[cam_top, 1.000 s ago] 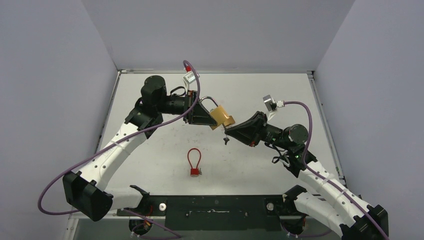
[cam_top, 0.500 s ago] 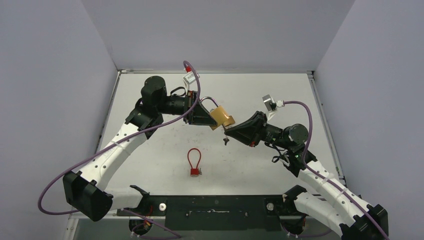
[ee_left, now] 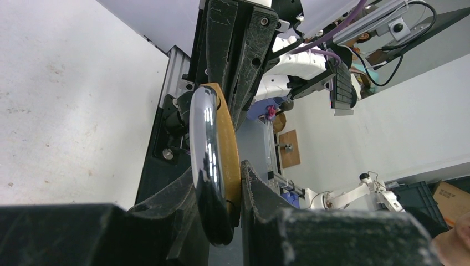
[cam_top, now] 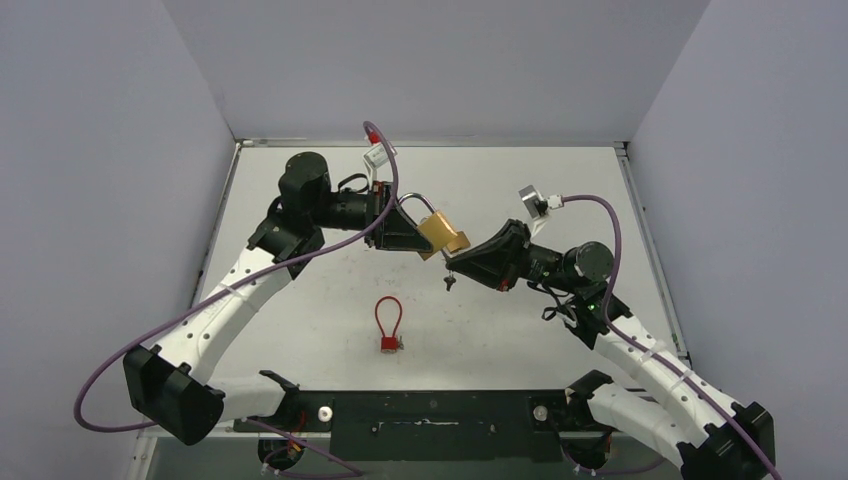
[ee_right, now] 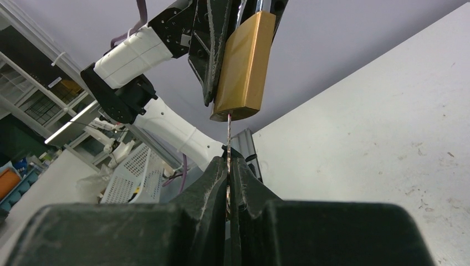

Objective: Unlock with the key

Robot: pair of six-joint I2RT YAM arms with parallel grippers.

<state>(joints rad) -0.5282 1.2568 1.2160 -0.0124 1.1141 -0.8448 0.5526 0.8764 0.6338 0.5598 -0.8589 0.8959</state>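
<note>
My left gripper (cam_top: pixel 412 238) is shut on a brass padlock (cam_top: pixel 443 233) with a silver shackle (cam_top: pixel 419 203), held above the table's middle. In the left wrist view the padlock (ee_left: pixel 226 147) sits edge-on between the fingers, its shackle (ee_left: pixel 203 138) beside it. My right gripper (cam_top: pixel 462 262) is shut on a key (ee_right: pixel 228 138); the blade points up and its tip meets the padlock's bottom face (ee_right: pixel 244 66). The key's bow sticks out below the right fingers.
A small red cable lock (cam_top: pixel 389 322) lies on the table nearer the front. The black base rail (cam_top: pixel 430 412) runs along the near edge. Grey walls enclose the white table (cam_top: pixel 560 180) on three sides.
Both arms shifted slightly left. The right gripper kept the key at the padlock's bottom.
</note>
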